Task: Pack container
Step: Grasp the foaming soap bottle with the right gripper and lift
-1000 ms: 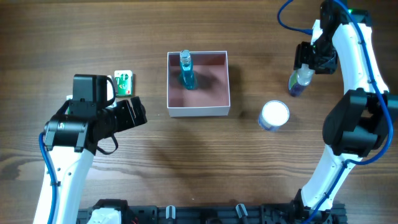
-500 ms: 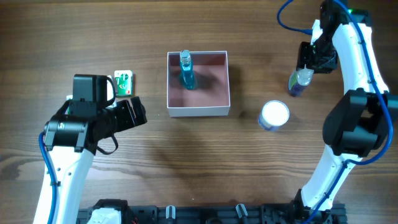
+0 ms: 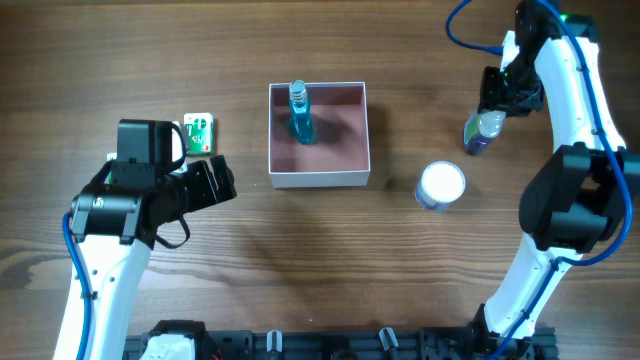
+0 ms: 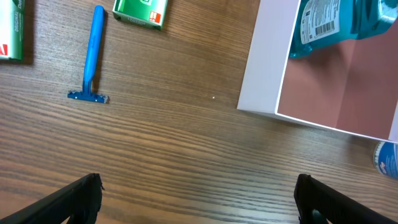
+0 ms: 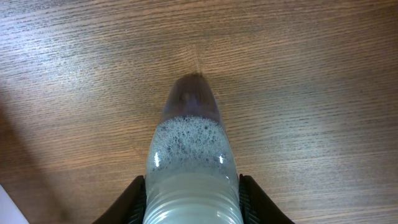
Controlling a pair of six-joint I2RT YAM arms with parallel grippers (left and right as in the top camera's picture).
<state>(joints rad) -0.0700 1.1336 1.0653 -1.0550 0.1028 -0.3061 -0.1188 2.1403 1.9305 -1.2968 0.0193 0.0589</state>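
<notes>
The container (image 3: 318, 179) is a square white box with a dusty-pink inside at the table's middle. A blue bottle (image 3: 299, 115) stands in its far left corner. The container's wall (image 4: 261, 68) and the blue bottle (image 4: 336, 22) also show in the left wrist view. My right gripper (image 3: 493, 108) is shut on the top of a clear bottle (image 3: 481, 133) with foamy white liquid and a purple base, at the far right. The right wrist view shows both fingers (image 5: 191, 194) pressed against that bottle (image 5: 189, 149). My left gripper (image 4: 199, 199) is open and empty, over bare wood left of the container.
A white-lidded round jar (image 3: 441, 185) stands between the container and the clear bottle. A green packet (image 3: 200, 133) lies left of the container. The left wrist view shows a blue razor (image 4: 93, 56), the green packet (image 4: 141, 12) and another packet at the left edge (image 4: 9, 31).
My right gripper has closed on the clear bottle's top. The bottle has hardly moved. The left arm has not moved.
</notes>
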